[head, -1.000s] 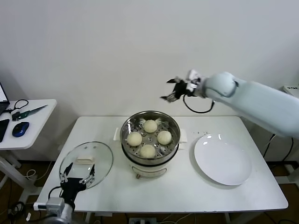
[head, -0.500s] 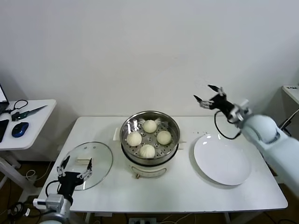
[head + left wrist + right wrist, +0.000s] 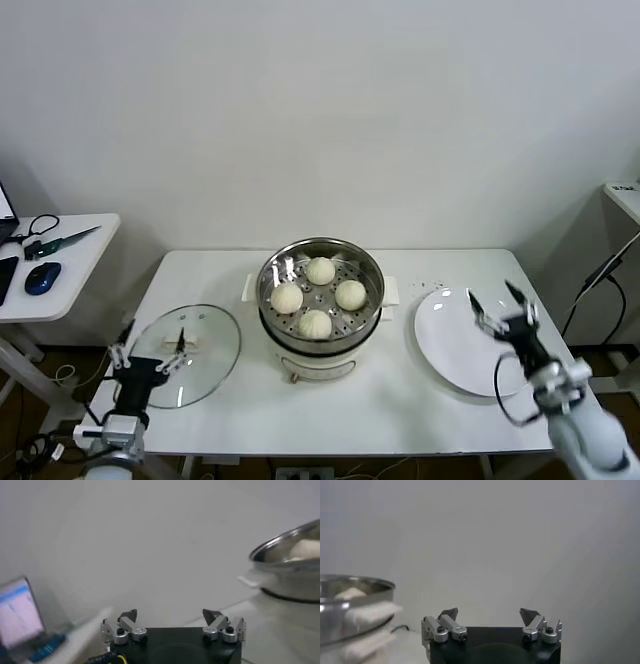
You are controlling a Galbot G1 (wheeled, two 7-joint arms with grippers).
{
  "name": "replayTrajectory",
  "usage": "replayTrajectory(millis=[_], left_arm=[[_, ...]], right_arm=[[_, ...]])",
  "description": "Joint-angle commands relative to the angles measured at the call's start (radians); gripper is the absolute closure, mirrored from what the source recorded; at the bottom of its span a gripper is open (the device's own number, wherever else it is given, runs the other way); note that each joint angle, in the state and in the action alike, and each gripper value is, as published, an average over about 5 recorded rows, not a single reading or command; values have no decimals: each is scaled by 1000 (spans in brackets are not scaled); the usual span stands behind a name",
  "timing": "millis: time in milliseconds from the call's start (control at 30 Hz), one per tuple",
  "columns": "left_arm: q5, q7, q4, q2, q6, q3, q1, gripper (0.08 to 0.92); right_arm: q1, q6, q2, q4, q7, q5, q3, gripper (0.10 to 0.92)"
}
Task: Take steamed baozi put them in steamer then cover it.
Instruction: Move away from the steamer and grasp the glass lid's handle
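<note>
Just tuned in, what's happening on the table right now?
All four baozi sit in the steamer. The cover lies on the table to its left, not on yet. The left gripper hovers open at the cover; the right gripper hangs open over the bare plate. Nothing is held.

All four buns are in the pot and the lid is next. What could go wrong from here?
1. The glass lid lies flat near the table's left front edge; a poor grip by the open left gripper on its cream handle might push it off.
2. The baozi dome up in the steamer, so a tilted lid could press them.
</note>
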Motion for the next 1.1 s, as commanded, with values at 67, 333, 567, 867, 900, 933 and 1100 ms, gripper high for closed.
replayTrajectory(millis=[67, 333, 567, 867, 900, 933, 1100], left_arm=[[342, -134, 27, 25, -125, -13, -6, 177], [963, -279, 176, 30, -44, 7, -1, 177], [1144, -317, 347, 4, -14, 36, -53, 177], [1180, -328, 468, -14, -3, 47, -119, 177], [1184, -329, 481, -15, -3, 49, -128, 177], [1187, -330, 495, -15, -3, 51, -136, 177], [1192, -332, 550, -15, -3, 59, -180, 177]], right_arm=[[-221, 117, 237, 22, 38, -133, 133, 203], [-217, 116, 267, 26, 59, -155, 112, 203], [-229, 129, 283, 21, 66, -154, 113, 203], [-243, 135, 310, 42, 68, -163, 115, 203], [-245, 135, 313, 46, 68, -164, 115, 203], [-247, 136, 315, 49, 68, -166, 116, 203], [-257, 137, 323, 63, 69, -166, 119, 203]])
